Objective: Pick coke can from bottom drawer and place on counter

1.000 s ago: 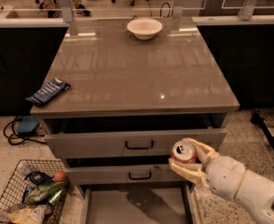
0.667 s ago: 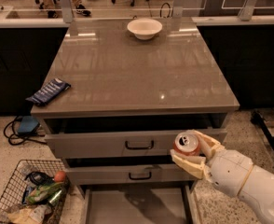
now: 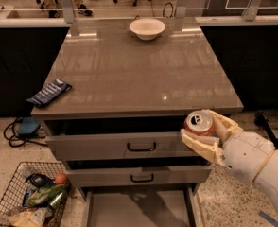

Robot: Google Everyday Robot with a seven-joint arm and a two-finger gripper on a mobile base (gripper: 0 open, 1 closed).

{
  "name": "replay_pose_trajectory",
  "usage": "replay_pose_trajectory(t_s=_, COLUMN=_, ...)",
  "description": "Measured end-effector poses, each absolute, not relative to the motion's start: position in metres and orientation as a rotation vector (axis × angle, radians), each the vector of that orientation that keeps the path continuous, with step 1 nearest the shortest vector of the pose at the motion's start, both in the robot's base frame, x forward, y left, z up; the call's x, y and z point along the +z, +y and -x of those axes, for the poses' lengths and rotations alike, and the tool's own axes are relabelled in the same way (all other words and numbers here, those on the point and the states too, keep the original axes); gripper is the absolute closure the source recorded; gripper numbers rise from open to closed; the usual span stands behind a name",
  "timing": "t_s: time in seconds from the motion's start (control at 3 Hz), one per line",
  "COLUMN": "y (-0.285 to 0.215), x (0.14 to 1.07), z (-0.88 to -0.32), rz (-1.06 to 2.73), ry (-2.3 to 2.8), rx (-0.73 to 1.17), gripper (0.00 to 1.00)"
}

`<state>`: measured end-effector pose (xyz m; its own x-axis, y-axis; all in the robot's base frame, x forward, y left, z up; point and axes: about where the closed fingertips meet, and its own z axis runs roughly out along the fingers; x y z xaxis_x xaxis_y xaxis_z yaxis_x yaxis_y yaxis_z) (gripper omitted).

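Note:
My gripper (image 3: 206, 131) is shut on the coke can (image 3: 198, 122), a red can with a silver top and pull tab. It holds the can upright in the air just below the counter's front right edge, in front of the upper drawer front. The counter (image 3: 134, 74) is a glossy grey-brown slab on a grey cabinet. The bottom drawer (image 3: 139, 207) is pulled open below, and the part of its flat grey floor in view is bare.
A white bowl (image 3: 147, 28) stands at the counter's far edge. A dark blue packet (image 3: 49, 92) lies at its front left corner. Two grey drawer fronts (image 3: 129, 148) with black handles stand slightly open. A wire basket (image 3: 28, 200) with items sits on the floor at left.
My gripper has lifted the coke can upward and slightly right, from beside the lower drawer fronts toward the counter's front edge.

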<state>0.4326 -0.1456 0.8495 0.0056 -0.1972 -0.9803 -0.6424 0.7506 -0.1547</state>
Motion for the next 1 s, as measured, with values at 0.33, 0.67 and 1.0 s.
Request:
replay_pose_trajectory(t_s=0.33, y=-0.149, x=0.885, z=-0.45, rz=0.68, ry=1.535, rx=0.368, gripper=1.0)
replay_pose_trajectory(t_s=0.67, y=-0.149, x=0.917, z=-0.472, rz=0.677, ry=1.514, rx=0.348, gripper=1.0)
replay_pose_trajectory(t_s=1.0, y=-0.15, x=0.941, z=-0.503, rz=0.675, ry=1.511, rx=0.349, gripper=1.0)
